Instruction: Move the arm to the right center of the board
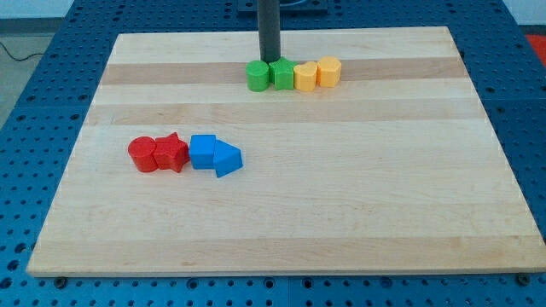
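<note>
My tip [270, 60] is at the view's top centre, just behind the two green blocks and touching or nearly touching them. The rod rises straight up out of the view. In front of it stands a row of four blocks: a green cylinder [257, 76], a green block [281, 74], a yellow block [304, 77] and a yellow hexagonal block [328, 72]. The wooden board [341, 196] stretches from there to the view's right and bottom.
At the view's left centre lies a second row: a red cylinder [142, 154], a red star-shaped block [171, 153], a blue cube [203, 151] and a blue wedge-shaped block [227, 159]. A blue perforated table [34, 111] surrounds the board.
</note>
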You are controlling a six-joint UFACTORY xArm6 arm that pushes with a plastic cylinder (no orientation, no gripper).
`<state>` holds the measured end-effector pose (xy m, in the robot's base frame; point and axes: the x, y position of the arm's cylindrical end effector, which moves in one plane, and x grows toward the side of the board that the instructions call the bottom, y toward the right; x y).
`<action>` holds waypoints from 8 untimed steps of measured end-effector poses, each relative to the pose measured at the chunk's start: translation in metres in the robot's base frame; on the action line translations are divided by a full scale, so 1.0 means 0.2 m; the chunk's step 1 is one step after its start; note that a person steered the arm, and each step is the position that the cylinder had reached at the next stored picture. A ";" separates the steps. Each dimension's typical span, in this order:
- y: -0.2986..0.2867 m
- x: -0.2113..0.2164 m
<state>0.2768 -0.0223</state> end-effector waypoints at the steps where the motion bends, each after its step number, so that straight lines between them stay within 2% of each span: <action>1: 0.02 -0.13; 2: 0.23 -0.17; 4: 1.13 -0.12; 5: 1.45 0.09; 6: 1.40 0.39; 8: 1.38 0.42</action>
<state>0.3613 0.2544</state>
